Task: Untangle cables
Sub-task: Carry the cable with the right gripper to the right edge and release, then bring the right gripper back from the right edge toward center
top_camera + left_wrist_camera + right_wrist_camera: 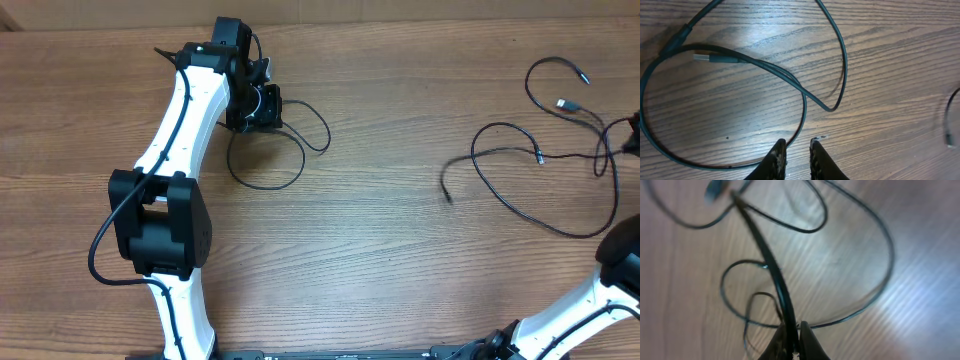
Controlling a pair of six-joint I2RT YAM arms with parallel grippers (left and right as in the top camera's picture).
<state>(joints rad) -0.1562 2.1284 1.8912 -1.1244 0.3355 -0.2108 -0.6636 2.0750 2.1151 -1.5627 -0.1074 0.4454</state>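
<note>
Thin black cables lie in two groups on the wooden table. One cable (265, 187) loops just below my left gripper (262, 108). In the left wrist view this cable (805, 102) curls past the left fingertip, its USB plug (705, 58) lying flat at upper left. The left gripper (797, 142) stands slightly open with nothing between its fingers. At the right, other cables (500, 125) sprawl in loose loops. My right gripper (792, 326) is shut on one cable (767, 255), which runs up to a blurred plug (715, 190). In the overhead view the right gripper (632, 135) sits at the frame's edge.
The left arm (170, 160) stretches from the front edge up across the left half of the table (400, 260), its own thick black cable hanging beside it. The right arm (600, 290) comes in at the bottom right corner. Bare wood lies between the two cable groups.
</note>
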